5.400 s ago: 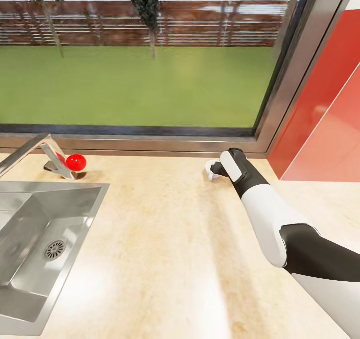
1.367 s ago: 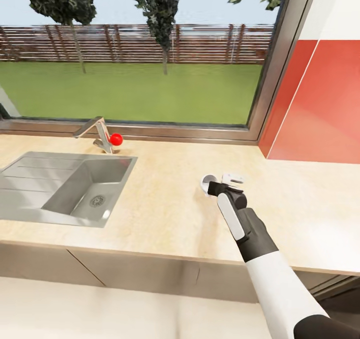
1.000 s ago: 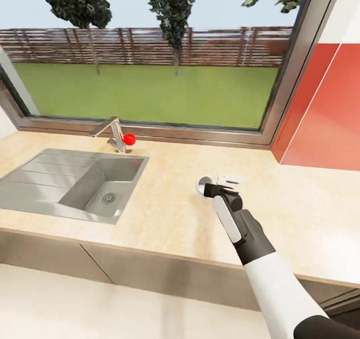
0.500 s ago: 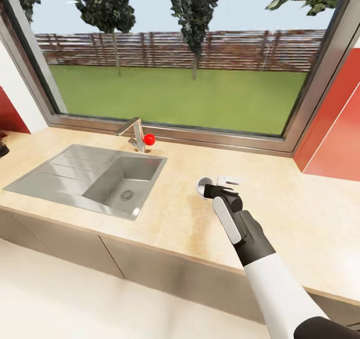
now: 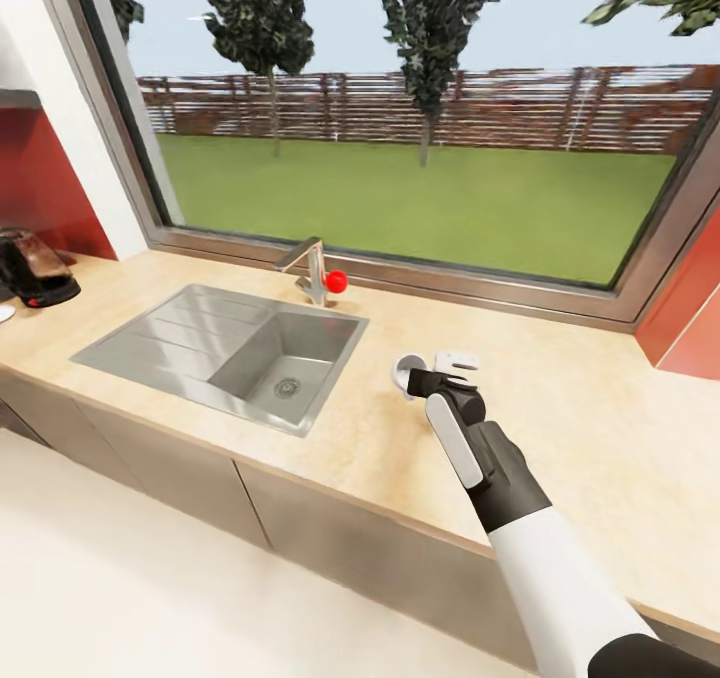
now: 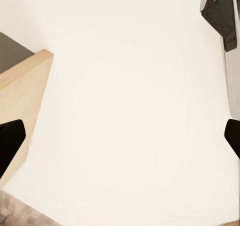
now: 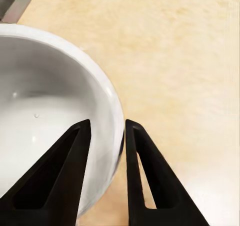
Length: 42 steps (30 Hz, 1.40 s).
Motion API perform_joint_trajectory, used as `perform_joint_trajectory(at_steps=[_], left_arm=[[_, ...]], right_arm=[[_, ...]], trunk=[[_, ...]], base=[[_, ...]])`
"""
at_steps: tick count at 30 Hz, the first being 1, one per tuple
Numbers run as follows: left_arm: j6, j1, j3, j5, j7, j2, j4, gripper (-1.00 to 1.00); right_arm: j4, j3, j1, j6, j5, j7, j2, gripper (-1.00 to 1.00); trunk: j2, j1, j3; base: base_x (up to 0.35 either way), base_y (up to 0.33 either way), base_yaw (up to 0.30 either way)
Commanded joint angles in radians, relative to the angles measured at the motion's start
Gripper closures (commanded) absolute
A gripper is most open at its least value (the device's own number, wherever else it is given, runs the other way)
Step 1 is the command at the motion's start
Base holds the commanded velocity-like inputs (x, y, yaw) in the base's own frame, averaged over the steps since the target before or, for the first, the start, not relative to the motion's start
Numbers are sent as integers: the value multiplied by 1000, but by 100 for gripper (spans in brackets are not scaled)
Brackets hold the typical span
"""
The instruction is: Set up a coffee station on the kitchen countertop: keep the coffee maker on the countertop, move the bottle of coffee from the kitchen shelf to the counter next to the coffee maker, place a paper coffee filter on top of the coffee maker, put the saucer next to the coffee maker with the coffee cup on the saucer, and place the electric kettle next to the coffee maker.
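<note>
Right gripper (image 7: 106, 156) is clamped on the coffee cup (image 7: 45, 111) rim, one finger inside the bowl, one outside. Cup sits over the countertop (image 5: 560, 408), right of the sink (image 5: 230, 348). Left gripper (image 6: 120, 141) spread wide, holding nothing.

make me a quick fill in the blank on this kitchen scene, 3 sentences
1. The right gripper is shut on the rim of a white ____.
2. The faucet behind the sink has a ____ knob.
3. The coffee maker stands on the countertop at the far ____ of the head view.

Missing words: cup; red; left
</note>
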Motion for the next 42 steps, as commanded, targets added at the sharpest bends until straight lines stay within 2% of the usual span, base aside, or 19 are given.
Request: perform_joint_trajectory(at_steps=[1,42], left_arm=[[-6,-1,3,3,0,0,2,-100],[-6,-1,3,6,-12,-10,-27,-100]], right_arm=[[-1,2,-1,0,-11,-9,0,100],[0,2,-1,0,-12,-10,0,100]], trunk=[[-1,0,0],[-1,0,49]], base=[[0,0,222],[0,0,199]])
